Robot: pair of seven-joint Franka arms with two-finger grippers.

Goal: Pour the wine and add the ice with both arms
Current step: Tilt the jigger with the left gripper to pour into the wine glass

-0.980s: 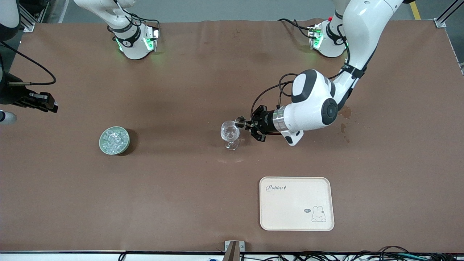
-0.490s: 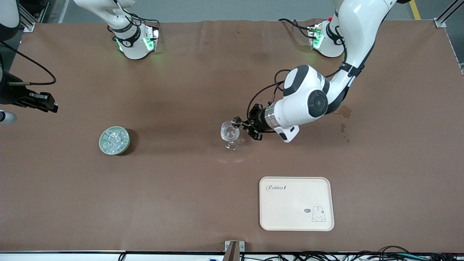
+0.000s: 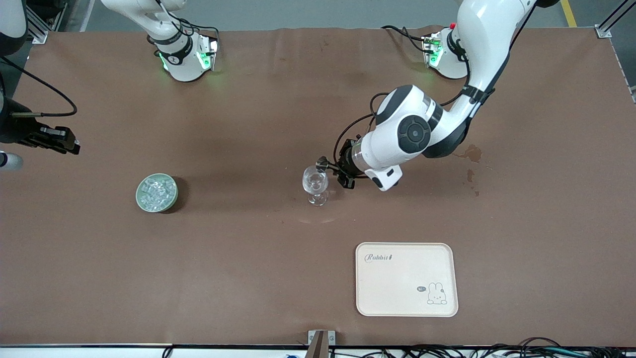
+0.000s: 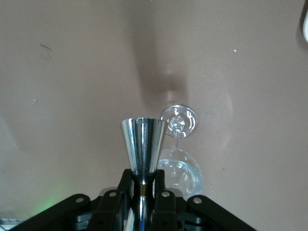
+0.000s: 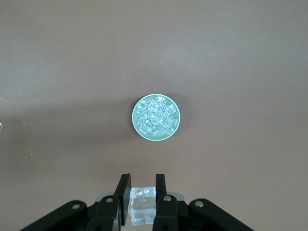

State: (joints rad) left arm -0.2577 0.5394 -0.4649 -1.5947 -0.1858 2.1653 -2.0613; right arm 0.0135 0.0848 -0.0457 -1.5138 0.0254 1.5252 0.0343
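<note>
A clear stemmed glass [image 3: 315,185] stands upright near the table's middle; it also shows in the left wrist view [image 4: 180,166]. My left gripper [image 3: 334,169] is shut on the waist of a shiny metal jigger [image 3: 322,163], held on its side with its mouth at the glass's rim. The jigger [image 4: 142,142] and the left gripper [image 4: 144,177] show in the left wrist view. A green bowl [image 3: 138,195] holds the ice [image 3: 157,191] toward the right arm's end. My right gripper [image 3: 62,143] is shut on one ice cube [image 5: 143,202], high up; its wrist view shows the gripper [image 5: 143,185] and the ice heap [image 5: 155,115].
A cream tray [image 3: 397,293] with a rabbit print lies nearer the front camera than the glass. Dark wet stains [image 3: 472,155] mark the mat toward the left arm's end. A small whitish part of the right arm's wrist shows beside the right gripper.
The left arm's forearm has swung toward the right arm's end and the jigger has edged closer over the glass's rim. The right arm has not moved.
</note>
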